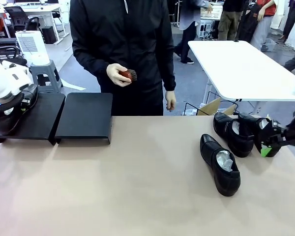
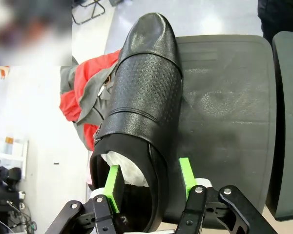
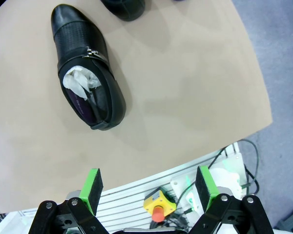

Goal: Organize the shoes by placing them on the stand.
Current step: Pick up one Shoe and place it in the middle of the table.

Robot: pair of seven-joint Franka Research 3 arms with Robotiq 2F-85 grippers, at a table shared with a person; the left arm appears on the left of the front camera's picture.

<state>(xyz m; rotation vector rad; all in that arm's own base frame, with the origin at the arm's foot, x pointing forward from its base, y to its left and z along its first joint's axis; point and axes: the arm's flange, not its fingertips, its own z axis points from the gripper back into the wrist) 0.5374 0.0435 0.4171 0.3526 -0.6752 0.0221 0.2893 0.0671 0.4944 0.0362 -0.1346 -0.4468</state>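
Green-padded left jaws half-spread astride wall of shoe; right jaws wide, empty.

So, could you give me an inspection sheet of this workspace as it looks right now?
Surface: tan table, no spills seen.
Job's things: one shoe lies on the black stand. Three lie on the table's right: near shoe, middle shoe, far shoe.
Clutter: brush in the person's hand; red and grey fabric beyond the stand.
Grippers: left tool open, fingers astride the side wall of the shoe on the stand. Right tool open, holding nothing, beside the far shoe.
Cables: dark cable below the table edge, near a yellow box with a red button.
Surroundings: person in black across the table; white table behind.
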